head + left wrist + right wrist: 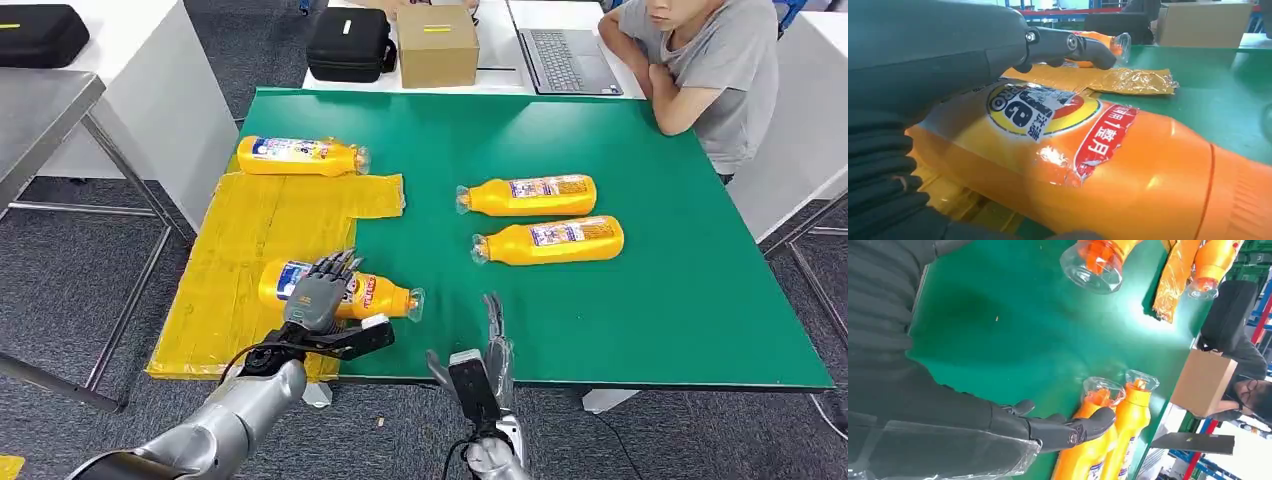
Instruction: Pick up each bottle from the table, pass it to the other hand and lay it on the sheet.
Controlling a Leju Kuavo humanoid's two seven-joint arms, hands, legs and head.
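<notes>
In the left wrist view, the near bottle (1088, 165) lying on the yellow sheet (1133, 80) is showing a round label with large dark letters, partly hidden, seeming to end in "RO". Beside it a red strip is carrying the white characters "用1整月". The labels on the other bottles are appearing too small to read.

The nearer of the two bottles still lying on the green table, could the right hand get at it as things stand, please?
Probably yes. The right hand is open and holds nothing, and bare green table lies between it and the nearer bottle, with nothing in the way.
</notes>
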